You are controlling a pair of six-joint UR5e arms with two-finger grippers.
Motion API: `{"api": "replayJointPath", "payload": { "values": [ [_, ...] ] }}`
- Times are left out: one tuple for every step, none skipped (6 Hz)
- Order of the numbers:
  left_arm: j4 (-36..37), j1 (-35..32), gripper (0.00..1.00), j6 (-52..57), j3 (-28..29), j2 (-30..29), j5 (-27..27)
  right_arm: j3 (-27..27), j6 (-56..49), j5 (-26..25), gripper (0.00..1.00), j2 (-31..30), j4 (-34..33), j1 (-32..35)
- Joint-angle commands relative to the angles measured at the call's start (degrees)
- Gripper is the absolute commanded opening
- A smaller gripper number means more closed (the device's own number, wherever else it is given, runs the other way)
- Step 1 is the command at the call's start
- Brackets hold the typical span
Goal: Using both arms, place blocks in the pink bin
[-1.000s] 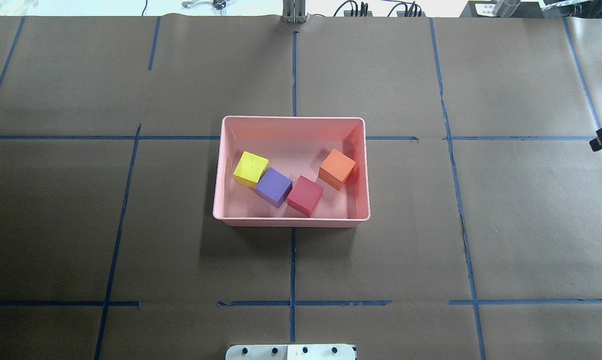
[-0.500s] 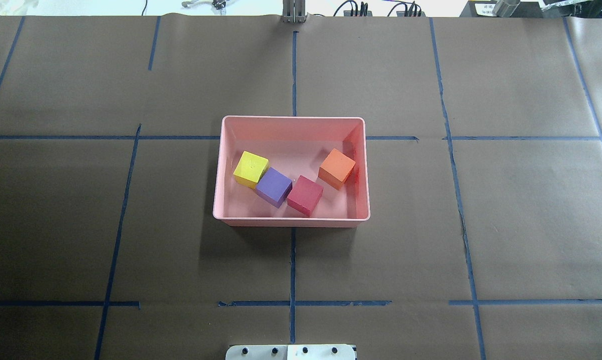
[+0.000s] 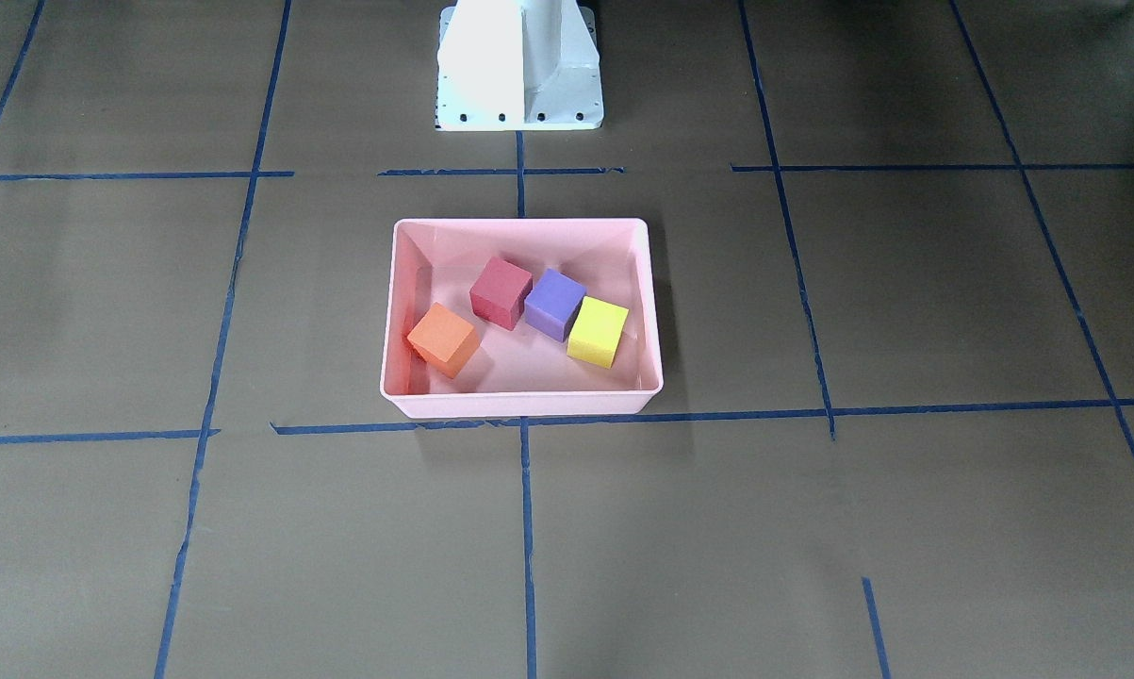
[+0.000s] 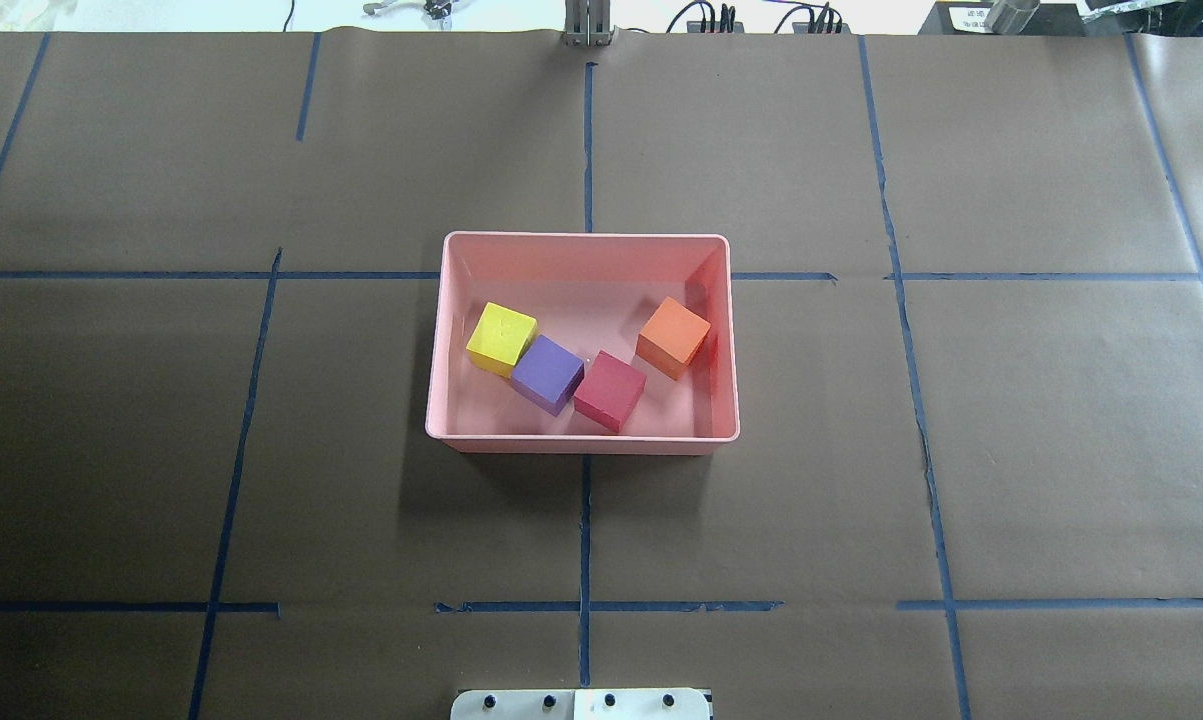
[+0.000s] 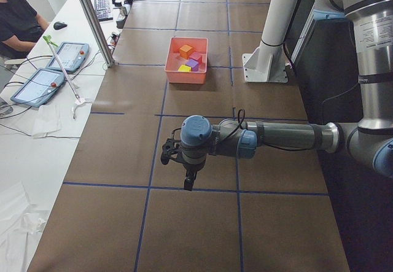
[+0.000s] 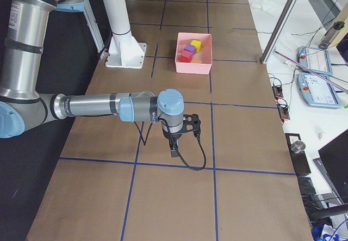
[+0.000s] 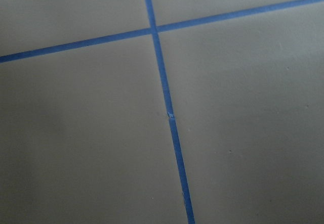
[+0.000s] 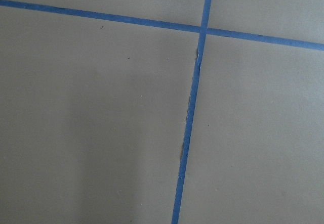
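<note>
Pink bin (image 4: 581, 256) holds all four blocks (image 4: 547, 372), well apart from left gripper (image 5: 188, 182) and right gripper (image 6: 173, 150); whether their jaws stand apart or together, I cannot tell.

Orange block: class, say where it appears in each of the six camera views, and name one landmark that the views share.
Front-facing: orange block at the left end of the pink bin.
Overhead: block at the bin's right end.
Exterior left: block at the bin's far end.
Exterior right: block at the bin's near end.
Left wrist: not in it.
Right wrist: not in it.
Shared landmark: the blue tape lines.
</note>
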Motion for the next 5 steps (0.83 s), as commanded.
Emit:
{"api": "replayJointPath", "payload": {
  "values": [
    [5.4, -3.2, 1.00, 0.1, -3.9, 0.2, 1.0, -1.4, -0.1, -0.3, 1.00, 0.6, 0.3, 0.3],
    [5.8, -3.0, 1.00, 0.2, -3.2, 0.1, 1.1, -1.4, -0.3, -0.8, 1.00, 0.5, 0.2, 0.6],
    [6.2, -2.8, 1.00, 4.0, -3.3, 0.5, 1.0, -3.2, -0.3, -2.8, 1.00, 0.9, 0.4, 0.5],
    [7.1, -2.7, 1.00, 4.1, -2.7, 0.5, 1.0, -2.9, -0.4, -2.8, 1.00, 0.9, 0.2, 0.5],
    [9.0, -2.5, 1.00, 3.9, -2.0, 0.5, 1.6, -2.7, -1.0, -2.1, 1.00, 0.8, -0.1, 0.5]
  ]
}}
